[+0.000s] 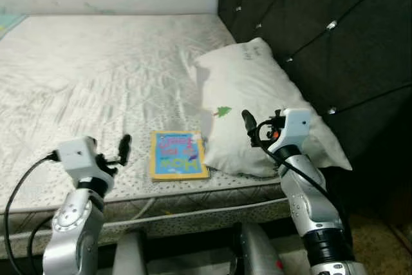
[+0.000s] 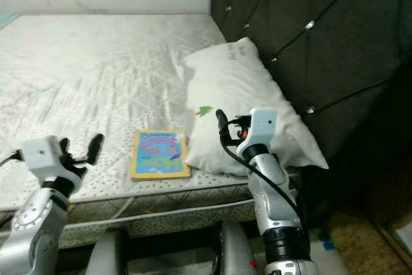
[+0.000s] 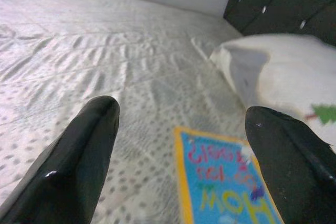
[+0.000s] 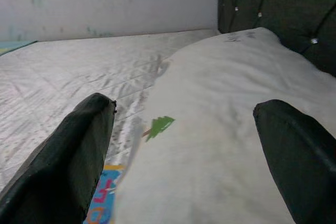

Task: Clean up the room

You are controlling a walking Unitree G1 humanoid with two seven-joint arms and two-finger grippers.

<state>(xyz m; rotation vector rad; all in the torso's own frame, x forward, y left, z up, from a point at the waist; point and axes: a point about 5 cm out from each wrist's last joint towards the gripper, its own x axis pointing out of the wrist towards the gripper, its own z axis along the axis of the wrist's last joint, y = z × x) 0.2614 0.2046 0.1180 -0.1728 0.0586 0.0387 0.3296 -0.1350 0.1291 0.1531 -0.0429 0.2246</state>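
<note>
Item: children's picture book [image 1: 178, 154], yellow-bordered, flat on the bare mattress [image 1: 96, 75] near its front edge, just ahead and to the inner side of the left gripper [image 1: 122, 149], whose fingers stand spread and empty; its far edge lies touching or just beside the white pillow [image 1: 257, 104]. Right gripper [image 1: 248, 123], likewise spread and empty, hovers over the pillow's near corner. Risk: the thin book offers no raised edge, so fingers may skid across the cover or push it under the pillow; a grasp on the soft pillow may slip.
</note>
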